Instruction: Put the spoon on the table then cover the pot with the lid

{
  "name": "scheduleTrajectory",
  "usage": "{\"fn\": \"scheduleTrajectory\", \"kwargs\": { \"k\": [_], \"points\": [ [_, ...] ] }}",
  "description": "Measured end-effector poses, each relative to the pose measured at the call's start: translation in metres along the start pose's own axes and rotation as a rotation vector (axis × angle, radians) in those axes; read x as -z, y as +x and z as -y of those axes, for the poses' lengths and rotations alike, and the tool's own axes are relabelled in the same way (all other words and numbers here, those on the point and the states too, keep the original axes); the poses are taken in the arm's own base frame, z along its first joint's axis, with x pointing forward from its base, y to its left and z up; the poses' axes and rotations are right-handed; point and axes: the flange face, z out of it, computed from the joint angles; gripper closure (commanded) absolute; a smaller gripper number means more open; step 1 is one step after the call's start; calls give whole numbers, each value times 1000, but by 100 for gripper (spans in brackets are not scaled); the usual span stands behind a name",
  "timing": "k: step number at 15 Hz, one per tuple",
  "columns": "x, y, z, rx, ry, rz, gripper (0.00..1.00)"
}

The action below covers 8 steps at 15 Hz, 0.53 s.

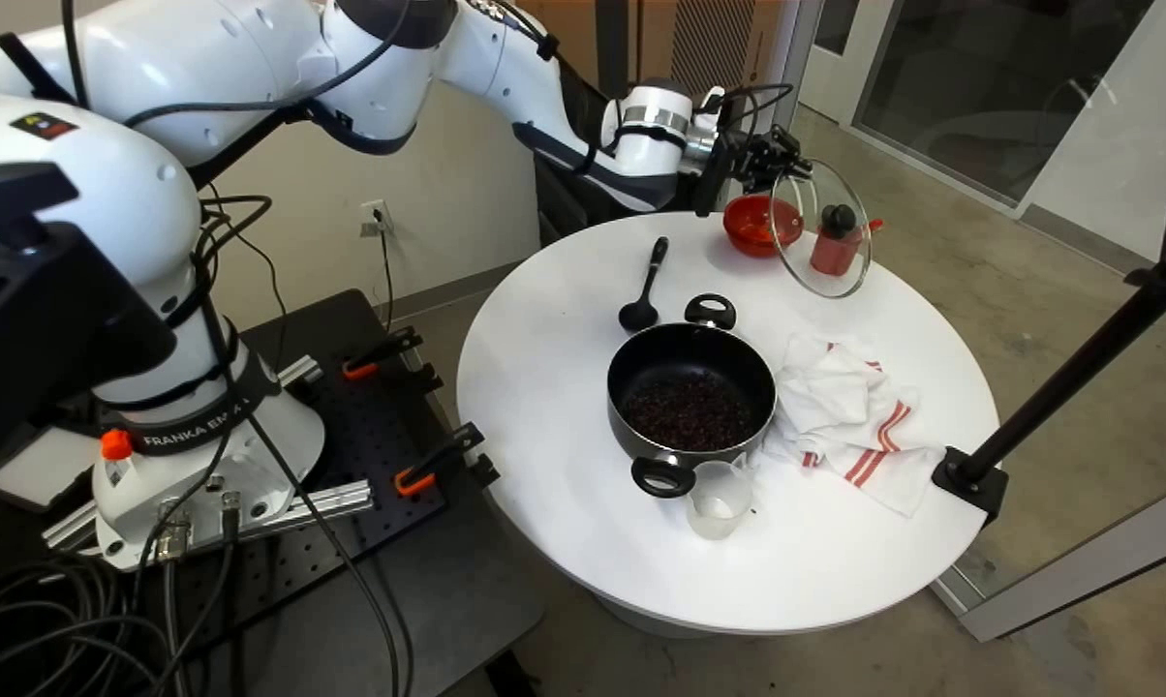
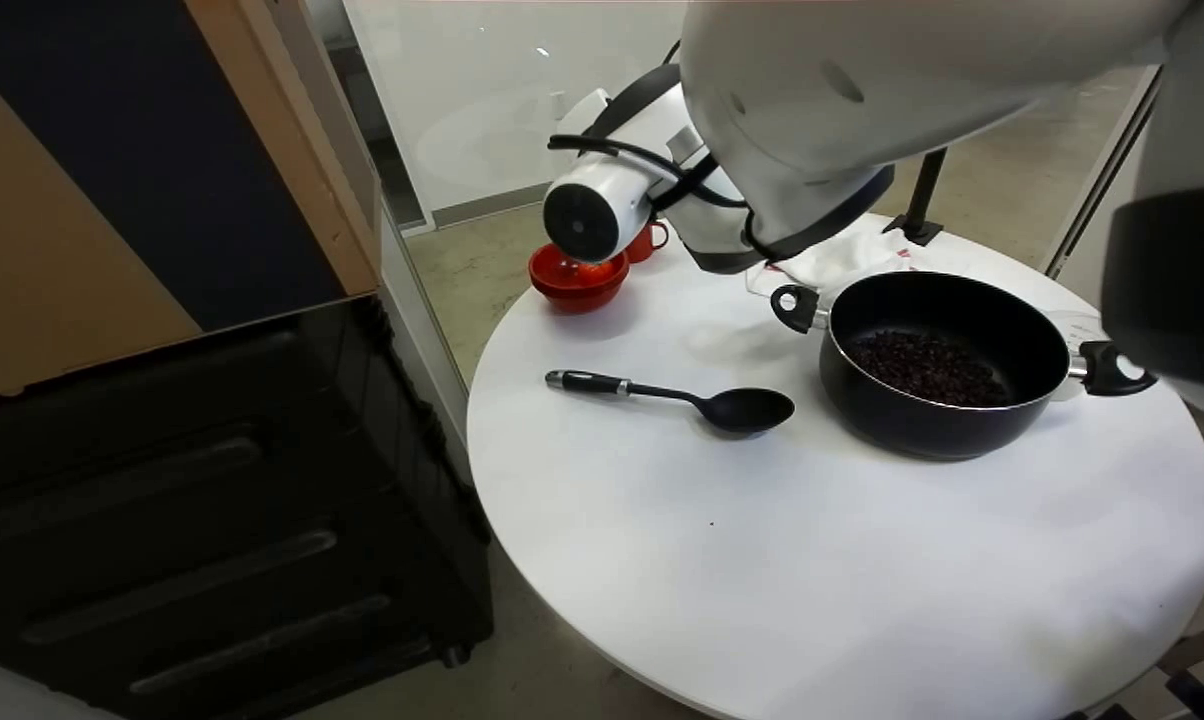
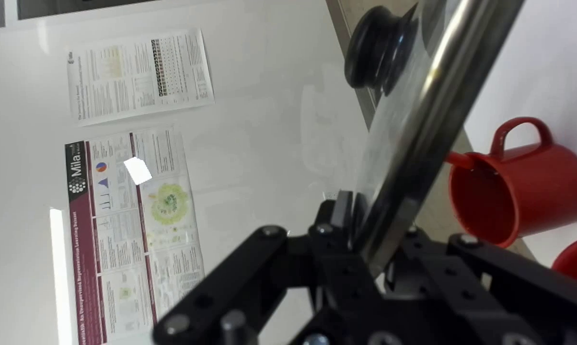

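My gripper [image 3: 375, 239] clasps the glass lid [image 3: 430, 115] by its metal rim, jaws nearly together; I hold it steeply tilted, well apart from the black pot [image 1: 675, 353].

Bright light, soft shadows on table [image 2: 812, 570], glint on lid [image 3: 434, 120], wrist-view foreground blurred

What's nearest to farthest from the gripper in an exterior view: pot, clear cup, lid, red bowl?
1. lid: clamped at its rim by the gripper
2. red bowl: partly behind the lid
3. pot: near the middle of the table
4. clear cup: beside the pot, away from the gripper
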Motion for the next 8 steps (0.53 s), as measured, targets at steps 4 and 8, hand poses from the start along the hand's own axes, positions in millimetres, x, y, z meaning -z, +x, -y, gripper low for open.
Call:
{"fn": "scheduleTrajectory", "kwargs": {
  "k": [4, 8],
  "points": [
    [22, -8, 28, 40, -6, -28, 97],
    [36, -10, 37, 39, -18, -44, 97]
  ]
}}
